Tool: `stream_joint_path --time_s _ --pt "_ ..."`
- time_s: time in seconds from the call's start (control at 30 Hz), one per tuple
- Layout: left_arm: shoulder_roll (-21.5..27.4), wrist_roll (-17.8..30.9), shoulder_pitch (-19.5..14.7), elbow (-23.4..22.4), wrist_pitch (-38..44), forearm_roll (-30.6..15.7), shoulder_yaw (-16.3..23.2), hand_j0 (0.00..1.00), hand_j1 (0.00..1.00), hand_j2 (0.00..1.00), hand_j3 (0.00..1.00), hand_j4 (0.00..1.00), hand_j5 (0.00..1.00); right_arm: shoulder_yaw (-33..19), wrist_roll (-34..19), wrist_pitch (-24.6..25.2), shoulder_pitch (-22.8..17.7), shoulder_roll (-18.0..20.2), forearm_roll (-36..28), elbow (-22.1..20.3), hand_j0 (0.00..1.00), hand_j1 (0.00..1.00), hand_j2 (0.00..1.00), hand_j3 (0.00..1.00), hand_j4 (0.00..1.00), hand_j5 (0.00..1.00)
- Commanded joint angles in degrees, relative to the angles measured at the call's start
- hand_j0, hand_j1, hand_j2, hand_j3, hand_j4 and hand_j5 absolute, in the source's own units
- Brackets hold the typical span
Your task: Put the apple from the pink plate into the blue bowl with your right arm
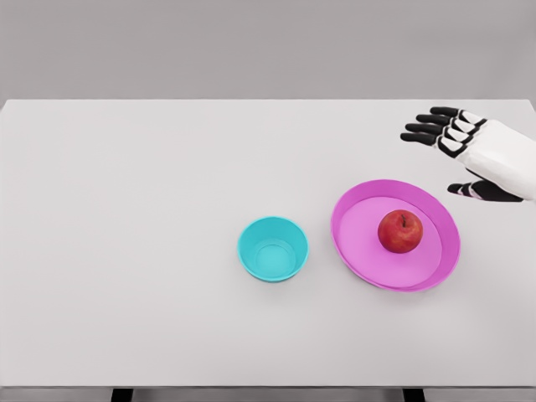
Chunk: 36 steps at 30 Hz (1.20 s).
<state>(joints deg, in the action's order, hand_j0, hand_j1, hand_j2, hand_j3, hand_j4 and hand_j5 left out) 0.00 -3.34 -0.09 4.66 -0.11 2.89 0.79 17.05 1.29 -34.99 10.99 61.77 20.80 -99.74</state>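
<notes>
Plainly red apple (400,231), short stem, seemingly upright, on pink plate (352,243).

Red apple (400,231), pink plate (368,260), blue bowl (273,249) — white-and-black hand (473,151), white table (134,251)

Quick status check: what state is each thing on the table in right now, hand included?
Apple: upright on the plate, untouched.
Plate: flat on the table, holding the apple.
Bowl: upright, empty, left of the plate.
Right hand: open, holding nothing, beyond the plate's far right edge.
</notes>
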Motion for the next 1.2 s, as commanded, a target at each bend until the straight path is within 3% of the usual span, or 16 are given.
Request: stream_joint_path --time_s 0.0,0.23,0.37,0.5,0.63,0.77,0.97,1.07,1.17 --pt "0.0 0.0 0.0 0.0 0.0 0.0 0.0 1.0 1.0 1.0 1.0 1.0 1.0 0.3 0.0 0.0 0.0 0.2 -0.3 -0.2 1.0 1.0 1.0 1.0 1.0 1.0" --pt "0.0 0.0 0.0 0.0 0.0 0.0 0.0 1.0 1.0 1.0 1.0 1.0 1.0 -0.1 -0.9 0.0 -0.6 -0.2 -0.1 4.6 1.0 1.0 1.0 1.0 1.0 1.0" --pt "0.0 0.0 0.0 0.0 0.0 0.0 0.0 1.0 1.0 1.0 1.0 1.0 1.0 -1.3 -23.8 0.0 0.1 0.2 -0.3 2.6 1.0 1.0 1.0 1.0 1.0 1.0" --pt "0.0 0.0 0.0 0.0 0.0 0.0 0.0 1.0 1.0 1.0 1.0 1.0 1.0 -5.5 -34.2 0.0 0.2 -0.1 -0.5 1.9 1.0 1.0 1.0 1.0 1.0 1.0" --pt "0.0 0.0 0.0 0.0 0.0 0.0 0.0 1.0 1.0 1.0 1.0 1.0 1.0 -4.8 -34.3 0.0 1.8 -1.7 -0.4 2.1 1.0 1.0 1.0 1.0 1.0 1.0" --pt "0.0 0.0 0.0 0.0 0.0 0.0 0.0 1.0 1.0 1.0 1.0 1.0 1.0 2.5 -34.5 0.0 6.6 -2.8 -0.1 2.3 1.0 1.0 1.0 1.0 1.0 1.0" --pt "0.0 0.0 0.0 0.0 0.0 0.0 0.0 1.0 1.0 1.0 1.0 1.0 1.0 4.4 -34.5 0.0 7.4 -3.8 0.0 2.3 1.0 1.0 1.0 1.0 1.0 1.0" --pt "0.0 0.0 0.0 0.0 0.0 0.0 0.0 1.0 1.0 1.0 1.0 1.0 1.0 9.6 -36.3 0.0 12.8 -5.2 0.1 3.4 1.0 1.0 1.0 1.0 1.0 1.0" --pt "0.0 0.0 0.0 0.0 0.0 0.0 0.0 1.0 1.0 1.0 1.0 1.0 1.0 11.9 -36.3 0.0 14.1 -5.4 0.1 4.8 1.0 1.0 1.0 1.0 1.0 1.0"
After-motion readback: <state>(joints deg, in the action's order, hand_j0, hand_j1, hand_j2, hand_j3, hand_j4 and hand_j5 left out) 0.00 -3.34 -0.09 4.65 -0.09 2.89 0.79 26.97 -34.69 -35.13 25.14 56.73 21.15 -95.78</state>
